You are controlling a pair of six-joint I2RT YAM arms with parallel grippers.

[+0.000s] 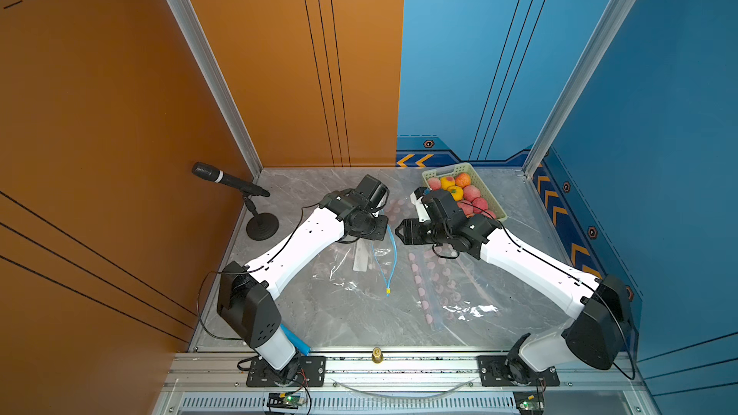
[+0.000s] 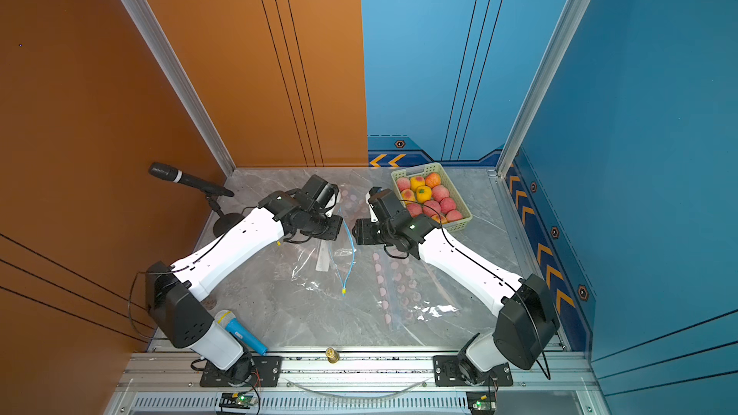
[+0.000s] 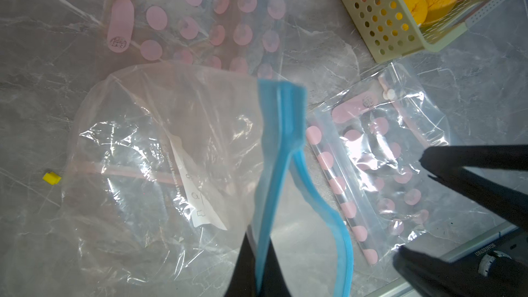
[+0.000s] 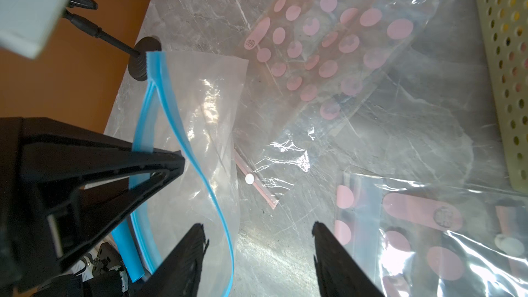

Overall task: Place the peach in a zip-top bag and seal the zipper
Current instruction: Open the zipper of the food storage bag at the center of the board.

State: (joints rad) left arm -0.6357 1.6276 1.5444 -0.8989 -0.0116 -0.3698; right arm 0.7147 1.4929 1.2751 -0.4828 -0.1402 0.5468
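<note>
**Bag-opening stage; fruit not yet taken.** Your left gripper (image 3: 258,252) is clenched on the blue zipper strip (image 3: 281,127) of the clear zip-top bag (image 3: 143,152) and lifts that lip above the table (image 1: 319,325) near its centre. The rest of the bag sags onto the marble, and the yellow slider (image 1: 387,291) hangs at the strip's low end. Your right gripper (image 4: 257,225) is released and empty, its fingers spread just beside the free lip. The peach (image 1: 472,193) lies among other fruit in the perforated basket (image 1: 439,172) at the table's far right corner, well apart from the bag.

**Likely hazards:**
- (a) The mouth is a narrow slit held on one side only. If you leave for the basket now, it may fall shut, and the fruit would push the film instead of entering.
- (b) A hard pull on the free lip could slide the thin strip out of the left clamp.
- (c) A right finger may catch both lips together.
- (d) The pink-dotted bags (image 1: 435,285) lying loose beside and under the clear one could be dragged along.

**Pose:** Each arm reaches from its end of the near edge toward the centre. The two grippers face each other across the zipper, above the tabletop.
</note>
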